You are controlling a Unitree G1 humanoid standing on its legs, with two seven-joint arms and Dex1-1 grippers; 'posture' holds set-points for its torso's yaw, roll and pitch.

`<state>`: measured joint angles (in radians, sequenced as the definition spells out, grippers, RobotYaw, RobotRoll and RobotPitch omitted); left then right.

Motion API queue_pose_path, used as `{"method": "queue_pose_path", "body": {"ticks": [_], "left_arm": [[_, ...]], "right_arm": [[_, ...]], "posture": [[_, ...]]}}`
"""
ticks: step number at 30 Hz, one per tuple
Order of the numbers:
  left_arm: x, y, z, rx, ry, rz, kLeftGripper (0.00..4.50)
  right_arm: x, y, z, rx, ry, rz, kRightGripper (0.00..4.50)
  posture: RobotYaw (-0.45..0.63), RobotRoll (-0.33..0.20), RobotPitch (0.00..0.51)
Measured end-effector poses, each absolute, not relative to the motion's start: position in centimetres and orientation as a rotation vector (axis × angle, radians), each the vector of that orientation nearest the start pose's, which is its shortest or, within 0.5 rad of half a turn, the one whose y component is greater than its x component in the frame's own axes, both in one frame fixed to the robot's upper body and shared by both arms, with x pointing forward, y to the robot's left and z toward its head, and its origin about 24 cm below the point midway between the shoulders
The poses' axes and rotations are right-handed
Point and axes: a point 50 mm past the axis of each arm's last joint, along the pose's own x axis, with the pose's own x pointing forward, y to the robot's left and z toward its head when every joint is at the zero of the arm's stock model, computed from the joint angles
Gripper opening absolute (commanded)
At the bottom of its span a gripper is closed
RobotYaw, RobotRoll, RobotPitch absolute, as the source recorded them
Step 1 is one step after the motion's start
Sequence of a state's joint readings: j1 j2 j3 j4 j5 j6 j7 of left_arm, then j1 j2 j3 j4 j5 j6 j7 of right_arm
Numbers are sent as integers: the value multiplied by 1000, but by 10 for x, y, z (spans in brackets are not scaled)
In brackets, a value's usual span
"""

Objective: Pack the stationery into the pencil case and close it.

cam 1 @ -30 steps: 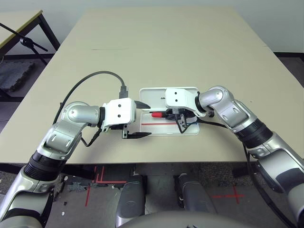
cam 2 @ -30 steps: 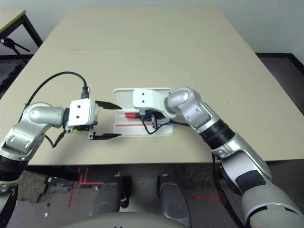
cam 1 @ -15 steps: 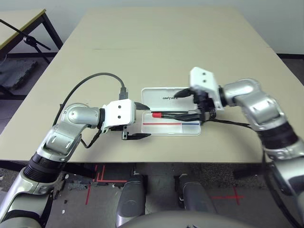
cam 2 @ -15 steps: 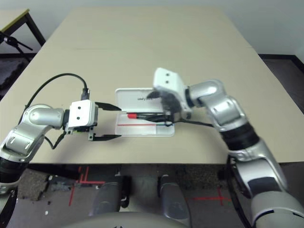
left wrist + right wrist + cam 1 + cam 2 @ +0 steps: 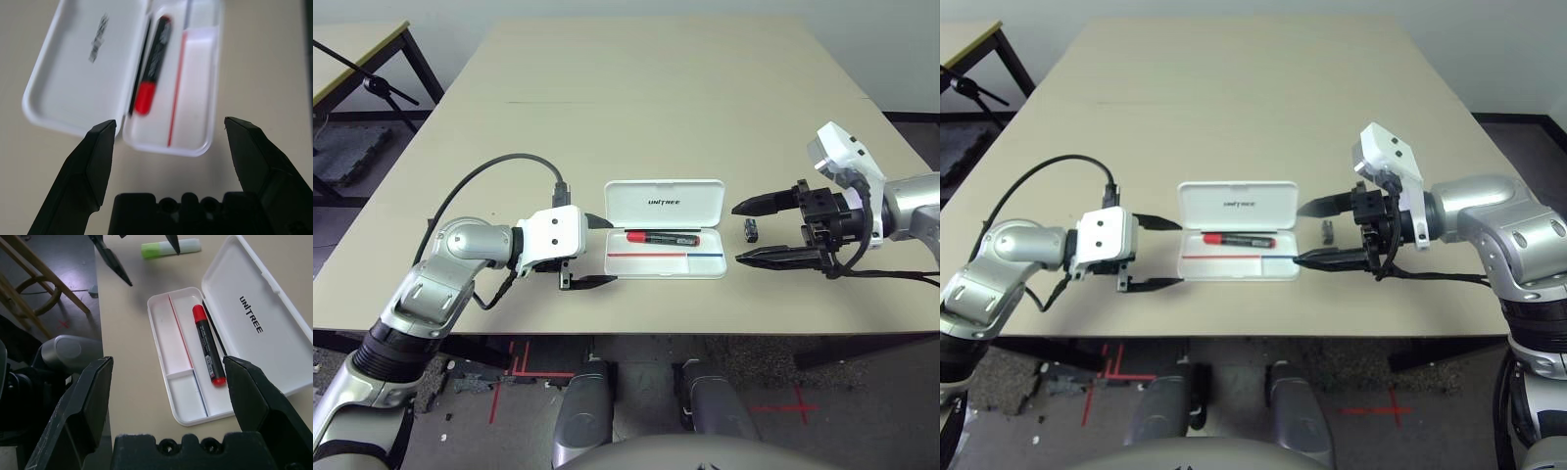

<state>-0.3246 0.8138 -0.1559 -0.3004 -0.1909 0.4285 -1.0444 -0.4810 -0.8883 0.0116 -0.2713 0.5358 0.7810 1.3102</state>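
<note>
pencil case (image 5: 664, 228): open flat mid-table, marker (image 5: 662, 237) packed inside. grey block (image 5: 750, 231): on table just right of case. highlighter (image 5: 170, 247): on table at left gripper (image 5: 600, 249), unpacked. right gripper (image 5: 766, 231) and left: wide open, empty. lid unclosed.

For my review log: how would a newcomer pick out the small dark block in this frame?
Start at the open white pencil case near the table's front edge. Off its right end, on the bare tabletop before the open right gripper, lies the dark block. It is far smaller than the red-and-black marker inside the case.
</note>
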Motion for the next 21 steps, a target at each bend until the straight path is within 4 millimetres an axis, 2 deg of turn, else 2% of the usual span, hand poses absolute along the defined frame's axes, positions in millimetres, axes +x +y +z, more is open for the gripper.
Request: {"method": "queue_pose_path", "body": {"ticks": [3,9,15,21], "left_arm": [[266,199,149,619,379,-951,4500],[275,220,150,511,549,-683,4500],[291,227,144,288,681,-450,4500],[296,233,134,183,784,-317,4500]], "right_arm": [[256,-193,190,-305,378,1363,4461],[257,-189,185,-327,380,1363,4461],[259,-185,182,-356,381,1374,4461],[262,-185,181,-367,382,1365,4461]], "posture": [[75,0,101],[92,0,111],[93,0,108],[86,0,104]]}}
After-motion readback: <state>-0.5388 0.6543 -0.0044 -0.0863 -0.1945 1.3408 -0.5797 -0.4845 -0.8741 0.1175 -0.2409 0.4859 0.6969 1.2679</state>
